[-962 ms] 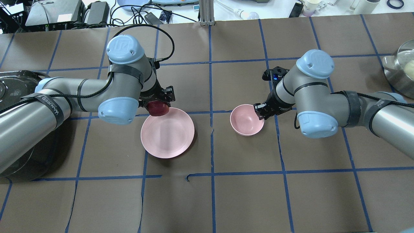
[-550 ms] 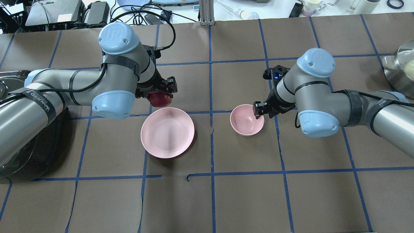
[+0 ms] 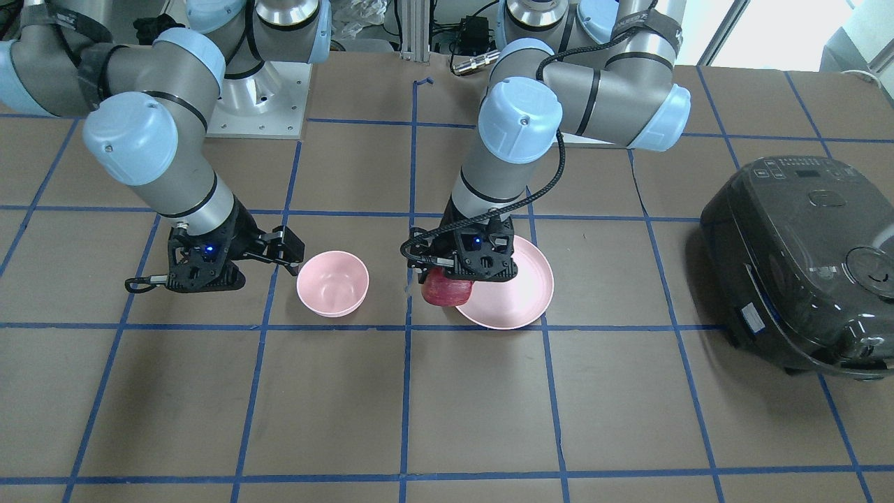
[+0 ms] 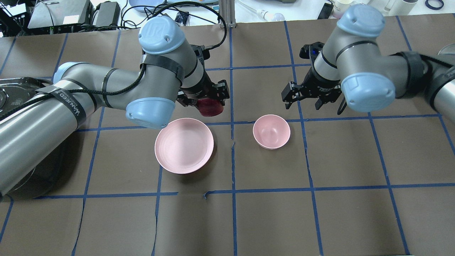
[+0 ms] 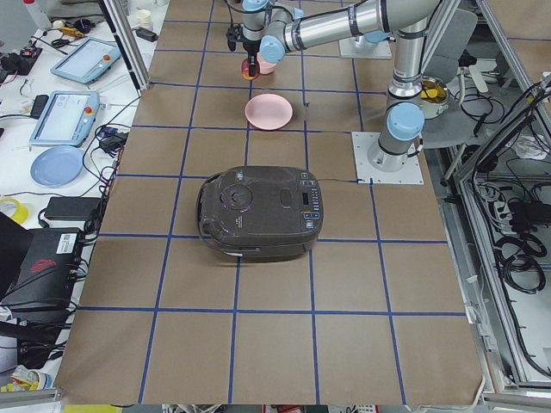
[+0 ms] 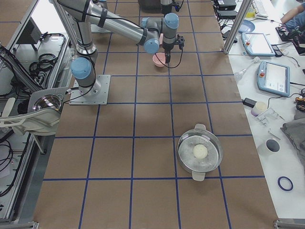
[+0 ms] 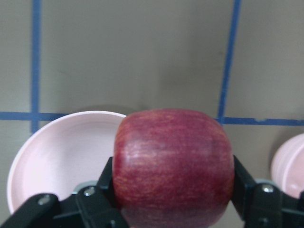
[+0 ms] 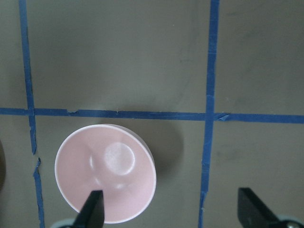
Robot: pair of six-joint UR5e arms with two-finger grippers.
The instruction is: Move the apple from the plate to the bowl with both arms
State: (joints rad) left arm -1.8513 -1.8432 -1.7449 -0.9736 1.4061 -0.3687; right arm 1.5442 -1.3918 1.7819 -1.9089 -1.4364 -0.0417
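Note:
The dark red apple (image 4: 210, 107) is held in my left gripper (image 4: 208, 101), which is shut on it. It hangs above the table just beyond the far right rim of the pale pink plate (image 4: 184, 145). The left wrist view shows the apple (image 7: 173, 164) between both fingers, with the plate (image 7: 57, 156) below left and the bowl (image 7: 290, 166) at the right edge. The small pink bowl (image 4: 271, 131) stands empty. My right gripper (image 4: 303, 102) is open and empty, raised beyond and to the right of the bowl. The right wrist view shows the bowl (image 8: 105, 173) below it.
A black rice cooker (image 3: 803, 258) stands on the robot's left end of the table. A steel pot with a glass lid (image 6: 200, 152) stands at the robot's right end. Blue tape lines grid the brown table cover.
My left arm has carried the apple to the right, from the plate's far left rim towards the bowl. My right gripper has drawn back from the bowl's rim and stands wider open.

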